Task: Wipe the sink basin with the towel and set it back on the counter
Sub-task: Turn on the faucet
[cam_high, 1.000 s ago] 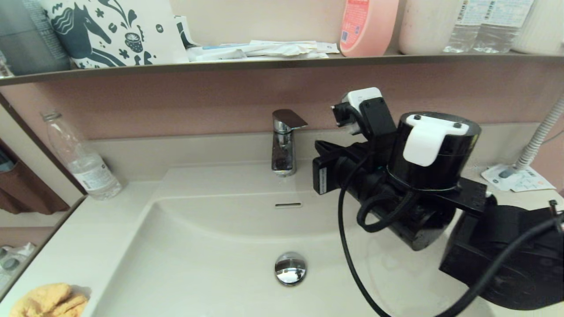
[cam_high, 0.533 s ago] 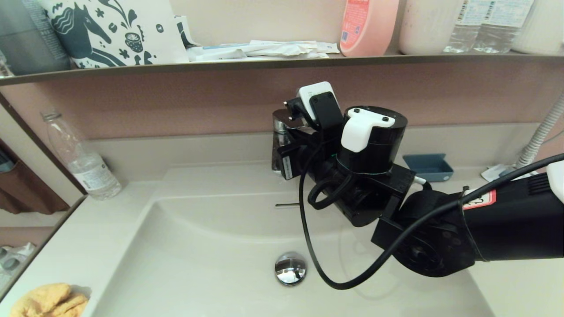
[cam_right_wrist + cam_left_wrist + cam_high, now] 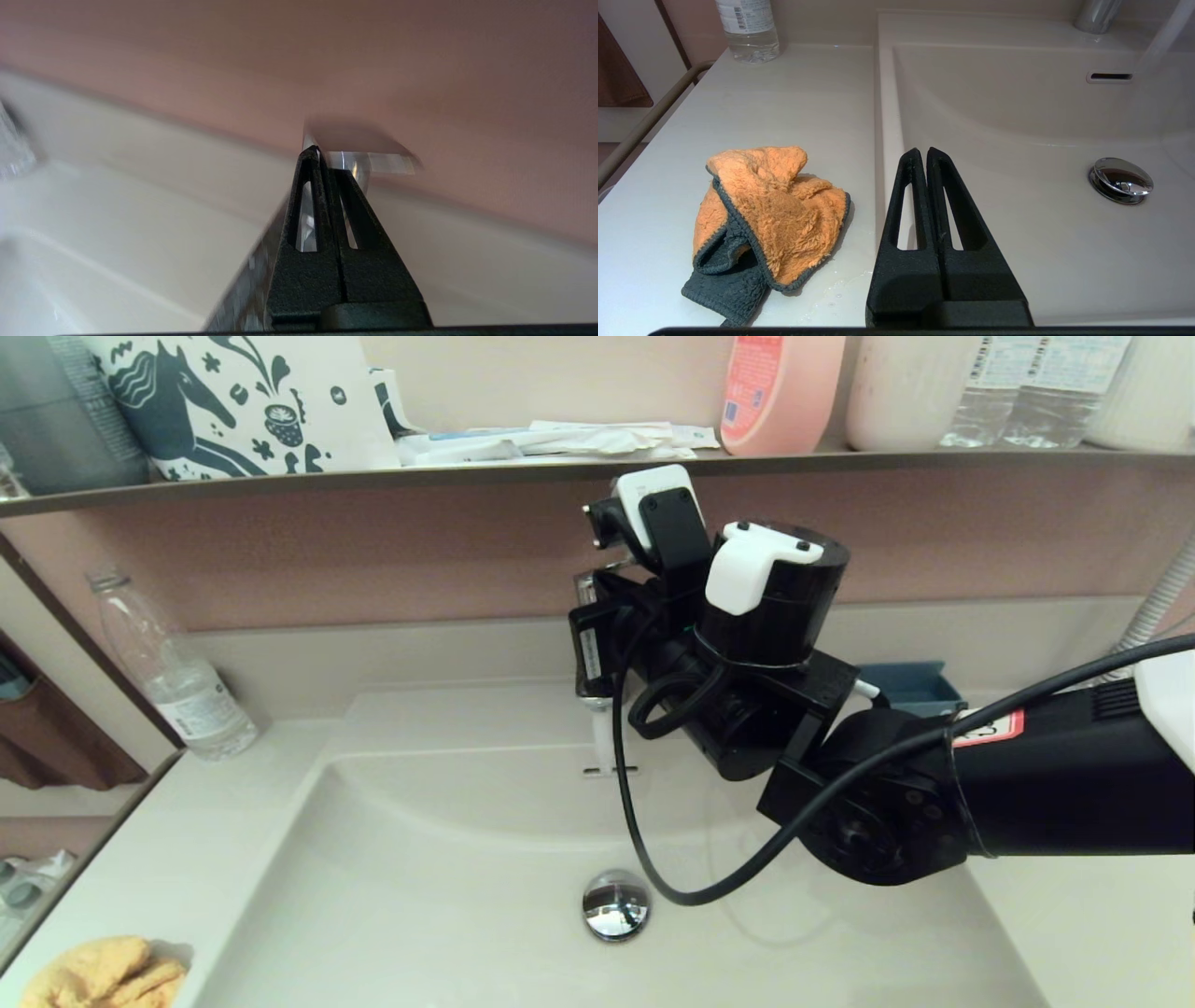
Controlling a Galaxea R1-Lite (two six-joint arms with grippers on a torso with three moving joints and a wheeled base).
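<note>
The orange towel (image 3: 770,210) with dark trim lies crumpled on the counter (image 3: 794,93), left of the sink basin (image 3: 1017,116); the head view shows it at the near left corner (image 3: 103,975). My left gripper (image 3: 923,151) is shut and empty, hovering over the basin's left rim beside the towel. My right gripper (image 3: 318,150) is shut, its tips pressed under the chrome faucet handle (image 3: 373,161). In the head view the right wrist (image 3: 747,644) hides most of the faucet. A thin stream of water (image 3: 603,737) falls into the basin (image 3: 420,896) above the drain plug (image 3: 615,903).
A clear plastic bottle (image 3: 173,677) stands at the counter's back left. A small blue tray (image 3: 910,683) sits behind the right arm. The brown shelf (image 3: 373,478) above carries a pink bottle (image 3: 775,392), packets and containers. A loose black cable (image 3: 653,840) hangs over the basin.
My right arm swung left and upward from the basin's right side to the faucet, and its tips came under the handle. Water now runs from the spout. The towel has not moved.
</note>
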